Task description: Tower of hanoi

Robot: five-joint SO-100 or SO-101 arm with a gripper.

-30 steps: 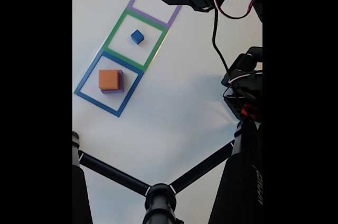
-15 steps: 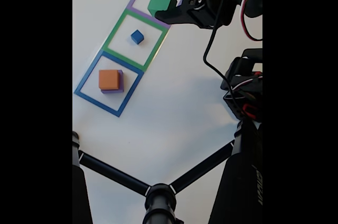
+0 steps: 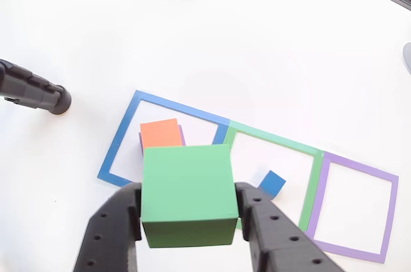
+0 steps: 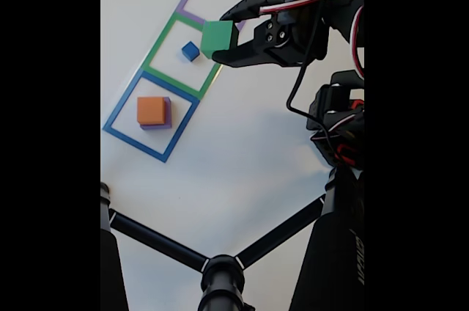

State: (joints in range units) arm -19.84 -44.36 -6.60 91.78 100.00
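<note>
here the gripper (image 4: 229, 38) jaws clamp the green cube (image 4: 218, 37) above the green square (image 4: 163, 43). the small blue cube (image 4: 190, 50) sits inside it on the worktop (image 4: 242, 142).

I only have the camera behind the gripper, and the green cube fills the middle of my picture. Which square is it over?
Observer: In the fixed view the green cube, clamped in the gripper, overlaps the right border of the green square, just right of the small blue cube. Its height above the table cannot be told.
Operator: The cube hides the near side of the orange stack. How does it sit?
Observer: The orange cube lies on a purple block inside the blue square. Purple shows along its right and lower edges in the fixed view.
</note>
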